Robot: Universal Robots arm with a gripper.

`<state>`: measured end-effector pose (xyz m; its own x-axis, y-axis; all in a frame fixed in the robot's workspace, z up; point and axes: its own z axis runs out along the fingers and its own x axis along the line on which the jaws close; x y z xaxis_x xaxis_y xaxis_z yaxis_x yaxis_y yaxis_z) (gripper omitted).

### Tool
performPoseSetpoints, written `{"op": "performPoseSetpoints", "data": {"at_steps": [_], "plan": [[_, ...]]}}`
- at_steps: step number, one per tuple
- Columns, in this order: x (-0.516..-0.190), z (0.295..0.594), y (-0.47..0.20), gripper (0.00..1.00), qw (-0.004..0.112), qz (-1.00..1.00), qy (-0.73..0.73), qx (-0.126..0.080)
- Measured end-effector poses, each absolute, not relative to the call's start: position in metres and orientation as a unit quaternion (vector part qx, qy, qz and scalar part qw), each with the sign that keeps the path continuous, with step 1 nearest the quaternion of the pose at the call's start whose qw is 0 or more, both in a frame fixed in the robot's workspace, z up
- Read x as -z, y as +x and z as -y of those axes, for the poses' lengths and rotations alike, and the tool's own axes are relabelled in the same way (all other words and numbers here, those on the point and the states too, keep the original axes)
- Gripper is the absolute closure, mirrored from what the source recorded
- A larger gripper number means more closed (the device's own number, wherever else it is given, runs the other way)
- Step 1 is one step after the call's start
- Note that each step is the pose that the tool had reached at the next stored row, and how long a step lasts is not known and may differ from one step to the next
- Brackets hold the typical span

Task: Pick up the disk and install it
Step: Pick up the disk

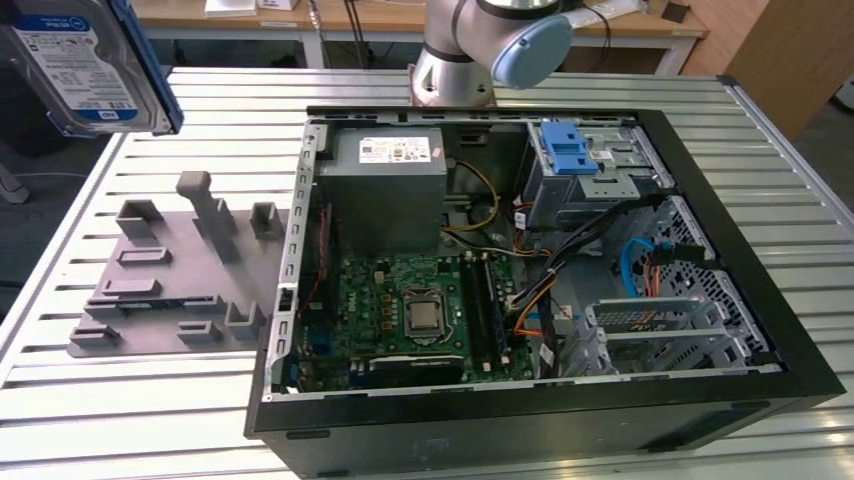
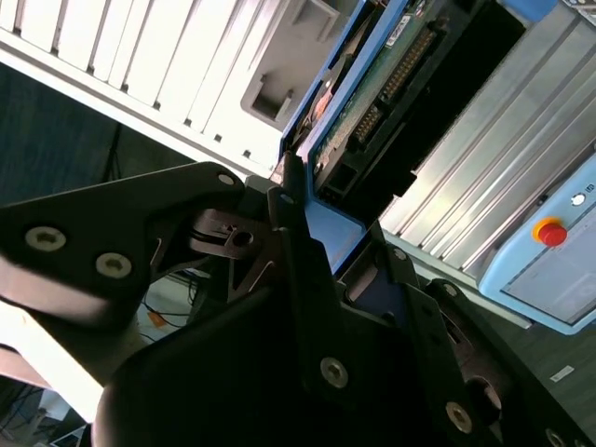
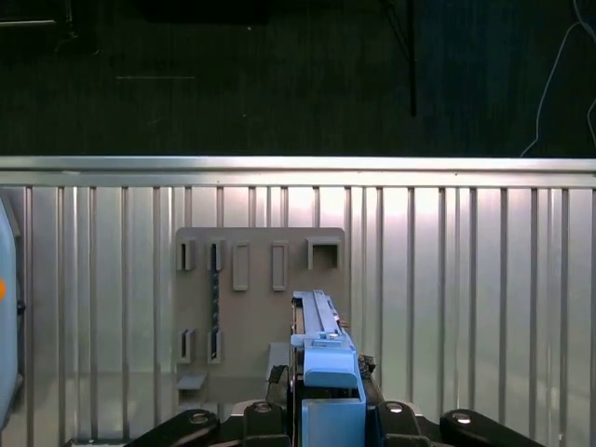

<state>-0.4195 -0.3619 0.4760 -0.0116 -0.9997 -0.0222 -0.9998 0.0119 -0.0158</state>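
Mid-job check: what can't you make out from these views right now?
- Silver rectangular hard drive with blue plastic rails: cut off by the exterior view's top and left edges.
- Its label, first wrist view: drive seen edge-on.
- Black hand, second wrist view: its own body hides part of the grip.
- Silver metal cage with blue latch, exterior view: inside hidden by its top.

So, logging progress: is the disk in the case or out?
Out: the hand holds the disk aloft, to the exterior view's left of the case.
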Motion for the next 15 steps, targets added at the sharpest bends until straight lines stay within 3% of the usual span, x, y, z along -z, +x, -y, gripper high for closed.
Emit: {"op": "performPoseSetpoints", "data": {"at_steps": [15], "plan": [[-0.476,0.38,-0.418,0.64,0.007,-0.712,-0.702,0.004]]}}
